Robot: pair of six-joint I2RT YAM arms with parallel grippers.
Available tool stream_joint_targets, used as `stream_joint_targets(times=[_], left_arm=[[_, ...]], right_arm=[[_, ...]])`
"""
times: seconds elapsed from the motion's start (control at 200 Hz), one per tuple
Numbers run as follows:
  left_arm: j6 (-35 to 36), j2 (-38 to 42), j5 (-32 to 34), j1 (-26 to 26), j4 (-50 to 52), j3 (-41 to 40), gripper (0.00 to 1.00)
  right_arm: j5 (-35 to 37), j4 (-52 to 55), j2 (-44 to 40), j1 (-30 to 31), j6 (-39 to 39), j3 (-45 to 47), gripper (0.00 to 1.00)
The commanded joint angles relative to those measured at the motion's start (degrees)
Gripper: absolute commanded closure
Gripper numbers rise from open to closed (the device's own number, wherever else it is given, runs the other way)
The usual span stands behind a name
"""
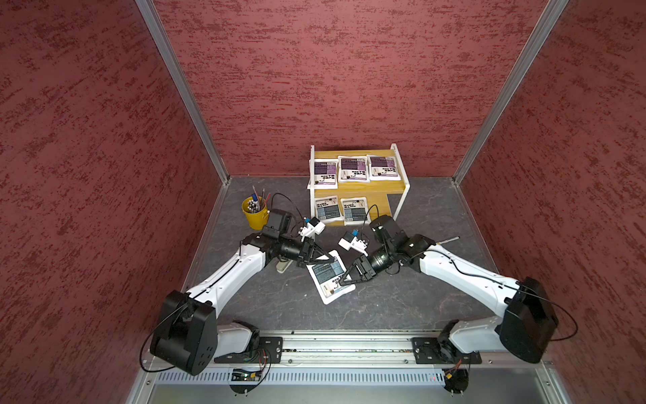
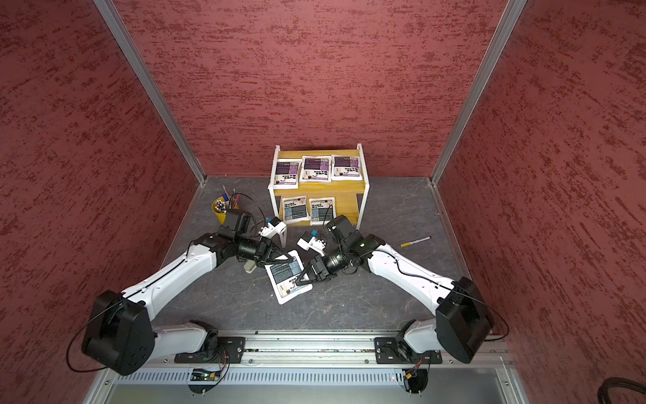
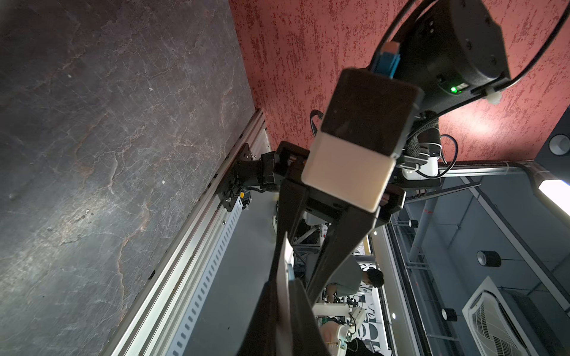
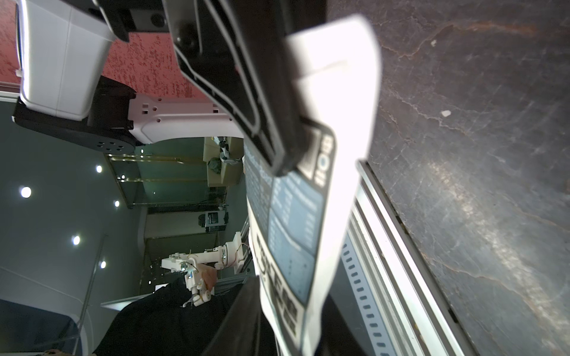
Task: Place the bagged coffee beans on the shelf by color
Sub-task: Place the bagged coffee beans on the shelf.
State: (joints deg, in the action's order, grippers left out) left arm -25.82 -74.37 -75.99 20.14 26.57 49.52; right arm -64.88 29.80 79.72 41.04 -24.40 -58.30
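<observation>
The left gripper point(image 1: 332, 259) is pinched tight on the far edge of a flat white pouch with a grey-blue label block point(image 1: 328, 278). The pouch lies tilted between the two arms, in front of the small two-tier shelf of white frame and yellow boards point(image 1: 402, 185) and apart from it. The right gripper point(image 1: 344, 278) meets the pouch's side edge; whether its fingers press it or stand off cannot be told. Three purple-labelled pouches point(image 1: 353, 169) lie on the upper board, and two grey-blue-labelled pouches point(image 1: 327, 208) lie on the lower.
</observation>
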Motion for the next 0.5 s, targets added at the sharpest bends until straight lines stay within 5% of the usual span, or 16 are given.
stream_joint_targets(times=[0.0, 0.16, 0.281, 0.496], left_arm=[[0.83, 0.77, -0.48, -0.97, 0.7, 1.54, 0.9], [-5.07, 4.8, 1.22, -4.1, -3.23, 0.58, 0.91], [-16.69, 10.72, 7.14, -7.09, -12.79, -3.26, 0.9], [-34.57, 22.17, 30.99, -4.81, -24.78, -10.23, 0.9]], right_arm=[[1.16, 0.55, -1.62, -0.2, 0.97, -1.38, 0.53], [3.45, -5.17, -6.9, -4.29, -3.79, 1.03, 0.41], [8.42, -10.98, -11.57, -8.23, -10.79, 4.08, 0.4], [16.89, -32.07, -16.39, -8.54, -28.22, 13.13, 0.4]])
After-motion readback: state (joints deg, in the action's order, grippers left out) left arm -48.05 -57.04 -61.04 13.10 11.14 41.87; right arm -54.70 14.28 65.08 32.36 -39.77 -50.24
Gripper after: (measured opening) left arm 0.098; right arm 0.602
